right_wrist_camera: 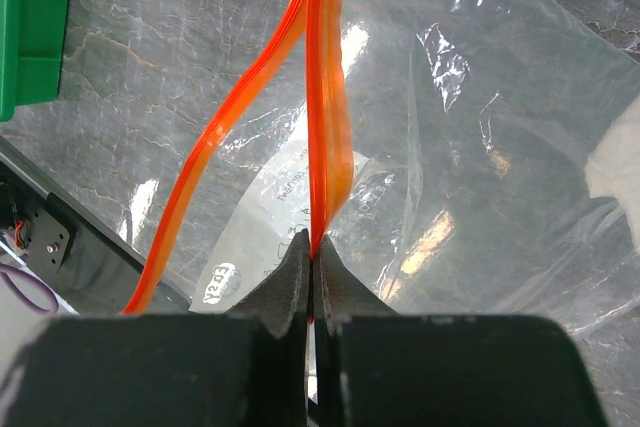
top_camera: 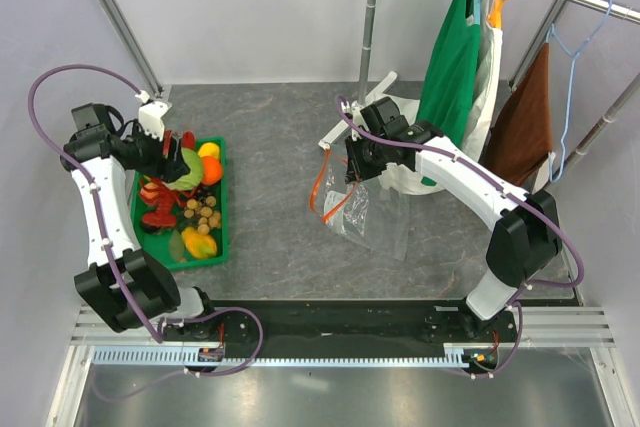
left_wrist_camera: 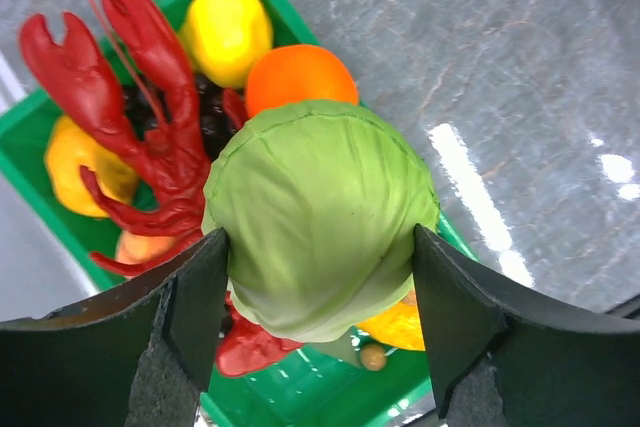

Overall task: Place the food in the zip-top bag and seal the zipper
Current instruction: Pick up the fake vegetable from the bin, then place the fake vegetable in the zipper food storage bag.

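Note:
The food lies in a green tray (top_camera: 224, 209) at the left: a red lobster (left_wrist_camera: 150, 137), a yellow fruit (left_wrist_camera: 228, 32), an orange fruit (left_wrist_camera: 300, 77), tan-brown balls (top_camera: 203, 212) and a mango-like fruit (top_camera: 198, 243). My left gripper (left_wrist_camera: 320, 247) has both pads against the sides of the pale green cabbage (left_wrist_camera: 320, 177), just above the tray. The clear zip-top bag (top_camera: 352, 212) hangs in the middle of the table. My right gripper (right_wrist_camera: 313, 247) is shut on one lip of its red-orange zipper (right_wrist_camera: 328, 97), and the other lip bows away to the left, leaving the mouth open.
A white cloth bag (top_camera: 400, 162) stands behind the right arm. Green (top_camera: 452, 57) and brown (top_camera: 525, 122) garments hang from a rail at the back right. An upright metal pole (top_camera: 370, 17) rises behind the bag. Grey marbled tabletop (top_camera: 275, 157) lies between tray and bag.

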{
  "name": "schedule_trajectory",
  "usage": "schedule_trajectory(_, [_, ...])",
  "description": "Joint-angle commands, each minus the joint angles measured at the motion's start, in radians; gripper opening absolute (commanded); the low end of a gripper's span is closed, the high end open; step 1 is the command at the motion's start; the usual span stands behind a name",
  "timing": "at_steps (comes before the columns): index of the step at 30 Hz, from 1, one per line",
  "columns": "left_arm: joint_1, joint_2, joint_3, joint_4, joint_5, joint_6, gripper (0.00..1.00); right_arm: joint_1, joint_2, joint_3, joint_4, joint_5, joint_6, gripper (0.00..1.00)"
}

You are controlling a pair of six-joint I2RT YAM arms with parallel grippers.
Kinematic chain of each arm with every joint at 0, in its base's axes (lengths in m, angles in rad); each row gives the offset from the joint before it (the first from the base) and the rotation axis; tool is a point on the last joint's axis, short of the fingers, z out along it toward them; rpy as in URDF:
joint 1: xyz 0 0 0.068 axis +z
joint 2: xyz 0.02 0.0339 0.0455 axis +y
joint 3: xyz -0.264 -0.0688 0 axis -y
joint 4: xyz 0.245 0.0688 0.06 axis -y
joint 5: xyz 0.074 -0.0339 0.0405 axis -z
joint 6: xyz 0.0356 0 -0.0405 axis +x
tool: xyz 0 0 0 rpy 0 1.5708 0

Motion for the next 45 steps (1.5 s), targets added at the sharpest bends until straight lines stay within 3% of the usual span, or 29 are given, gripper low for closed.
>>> schedule_trajectory(1, [0.003, -0.011, 0.029, -0.036, 0.073, -0.051, 0.7, 0.005, -0.016, 0.033, 0.009, -0.017, -0.01, 0.0])
schedule_trajectory(9, [0.0, -0.036, 0.031, -0.087, 0.228, -0.13, 0.66, 0.006, -0.014, 0.025, 0.014, -0.025, -0.002, 0.0])
schedule_trajectory(16, [-0.023, -0.025, 0.02, -0.067, 0.28, -0.203, 0.63, 0.006, -0.003, 0.039, 0.017, -0.031, 0.001, 0.0])
schedule_trajectory(19, [-0.09, -0.056, 0.005, -0.05, 0.332, -0.254, 0.63, 0.006, 0.003, 0.036, 0.022, -0.06, 0.004, 0.0])
schedule_trajectory(21, [-0.197, -0.083, -0.027, 0.005, 0.338, -0.329, 0.63, 0.006, 0.007, 0.034, 0.026, -0.073, 0.007, 0.0])
schedule_trajectory(26, [-0.473, -0.143, -0.135, 0.302, 0.326, -0.609, 0.63, 0.006, 0.007, 0.042, 0.026, -0.07, 0.007, 0.0])
schedule_trajectory(32, [-0.691, -0.11, -0.251, 0.58, 0.338, -0.886, 0.63, 0.005, -0.002, 0.039, 0.023, -0.094, 0.01, 0.0])
schedule_trajectory(39, [-0.802, 0.004, -0.322, 0.82, 0.213, -1.093, 0.63, 0.006, -0.015, 0.048, 0.026, -0.116, 0.016, 0.0])
schedule_trajectory(45, [-0.833, 0.073, -0.328, 0.8, 0.01, -1.061, 0.63, 0.003, -0.032, 0.05, 0.029, -0.125, 0.024, 0.0])
